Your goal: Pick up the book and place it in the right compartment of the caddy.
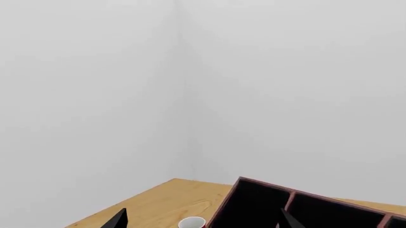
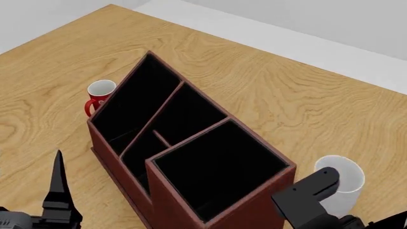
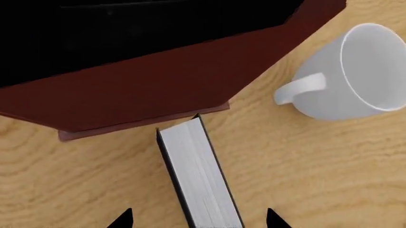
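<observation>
**Book on edge beside the caddy, right fingers spread above it**

Book first: the small thick black hardcover book with white page edges [image 3: 199, 175] stood on edge on the pale wooden counter [image 3: 330, 175], page block facing up toward the right wrist camera. One end all but touched the base lip of the big reddish-brown leather-look caddy with black lining [image 2: 190, 143], just below its tall corner. A white ceramic mug [image 3: 355, 71] sat near on the same side, apart from the book, handle turned toward it.

The right gripper [image 3: 198, 219] was open, its two dark tips showing either side of the book, neither touching the covers as far as I could see. The approach looked nearly lined up, so I judged the step in hand to be the grasp itself.

To do it well, the fingers would need to come straight down, straddle the covers evenly and close across the thickness. Gripping toward the book's middle should keep it from swinging. The caddy wall was very close, so a clean vertical lift before any sideways travel seemed wise.

The large squarish black-lined right compartment with the tallest walls [image 2: 219, 167] lay empty in the head view, so the book would have to clear that high rim.

The left gripper [image 1: 201, 219] was open too, idle to the left of the caddy, well short of a red mug with a white interior [image 2: 100, 95].
</observation>
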